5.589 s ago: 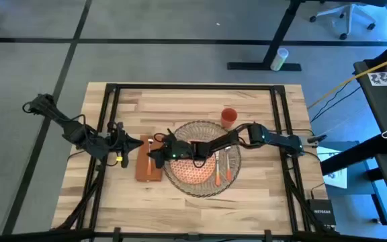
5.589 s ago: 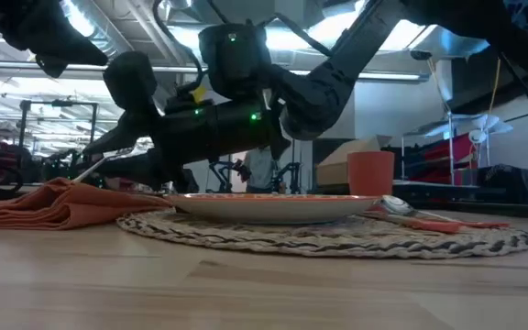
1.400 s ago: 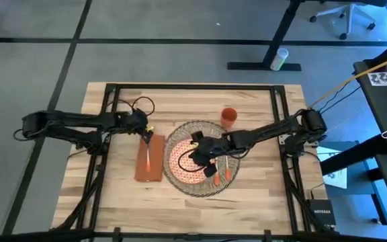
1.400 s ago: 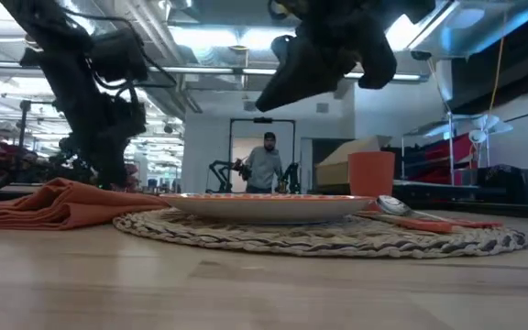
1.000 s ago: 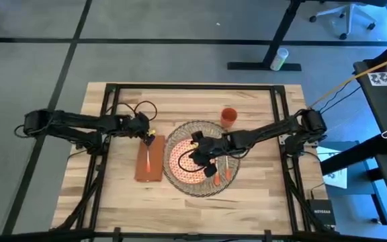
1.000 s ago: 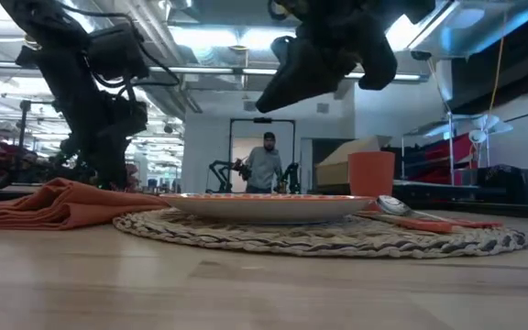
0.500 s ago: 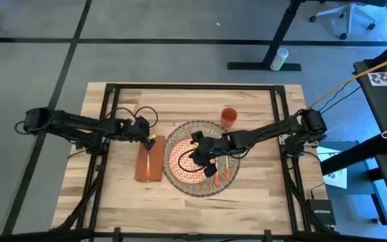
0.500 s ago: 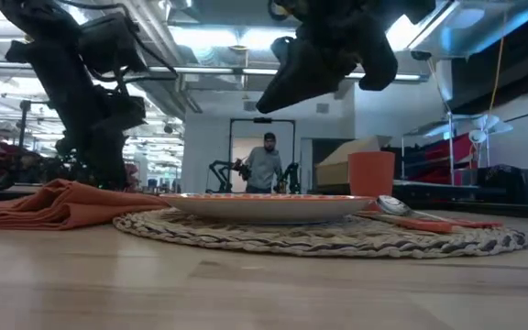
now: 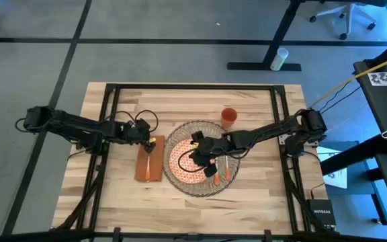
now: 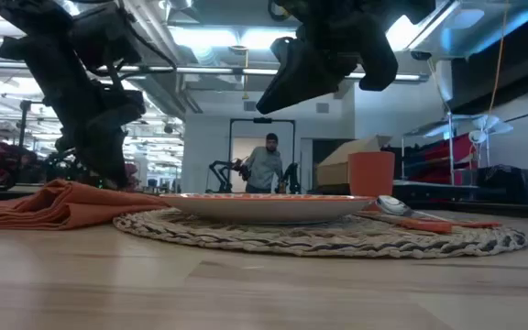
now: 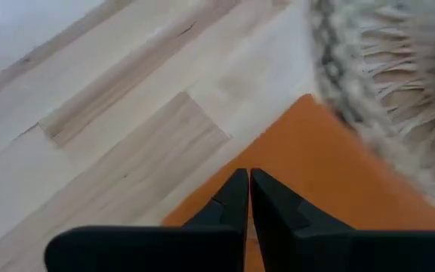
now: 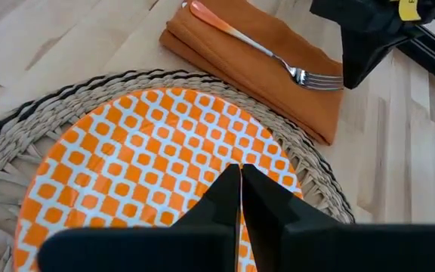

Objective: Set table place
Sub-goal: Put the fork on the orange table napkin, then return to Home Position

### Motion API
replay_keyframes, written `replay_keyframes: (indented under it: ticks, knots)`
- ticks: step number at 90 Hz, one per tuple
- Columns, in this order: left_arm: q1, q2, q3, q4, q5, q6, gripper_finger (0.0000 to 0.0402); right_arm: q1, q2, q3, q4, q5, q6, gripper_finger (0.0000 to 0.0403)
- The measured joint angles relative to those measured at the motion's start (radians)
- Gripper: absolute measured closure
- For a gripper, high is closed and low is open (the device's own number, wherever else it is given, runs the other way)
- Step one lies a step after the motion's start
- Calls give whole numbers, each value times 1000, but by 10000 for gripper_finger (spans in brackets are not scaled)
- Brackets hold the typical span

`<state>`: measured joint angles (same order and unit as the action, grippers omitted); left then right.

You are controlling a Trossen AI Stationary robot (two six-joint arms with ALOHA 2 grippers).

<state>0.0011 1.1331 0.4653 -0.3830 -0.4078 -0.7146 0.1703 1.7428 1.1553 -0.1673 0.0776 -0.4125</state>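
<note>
Two arms from above: our left gripper (image 9: 148, 140) has drawn back toward the napkin's (image 9: 149, 162) far end, leaving the fork (image 12: 257, 48) lying there. Wrist views: left fingers pressed together, empty; right gripper (image 12: 241, 185) likewise closed above the plate (image 12: 157, 159). Setting looks nearly complete.

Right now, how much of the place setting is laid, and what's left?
Nearly all of it looks laid. The orange patterned plate sits on the round woven placemat, the orange-handled fork lies on the rust-orange napkin, cutlery lies beside the plate, and the small orange cup stands behind. Nothing is held: the left gripper is shut over the napkin's edge, the right gripper shut above the plate. Only withdrawing seems left.
</note>
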Motion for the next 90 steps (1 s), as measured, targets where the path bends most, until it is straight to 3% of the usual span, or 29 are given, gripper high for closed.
replay_keyframes:
  ticks: [11, 28, 75, 90]
  knots:
    - [-27, -3, 10, 38, -1, 42, 402, 14, -7, 0, -43, 5, -23, 403]
    - [-85, -52, 13, 93, 0, 96, 402, 49, -94, -52, -83, 102, -47, 403]
    - [-216, -224, 12, 241, 8, 319, 402, 46, -550, -615, 357, 81, -37, 403]
    - [-277, -264, -45, 383, 68, 400, 402, 46, -674, -742, 466, 69, -37, 403]
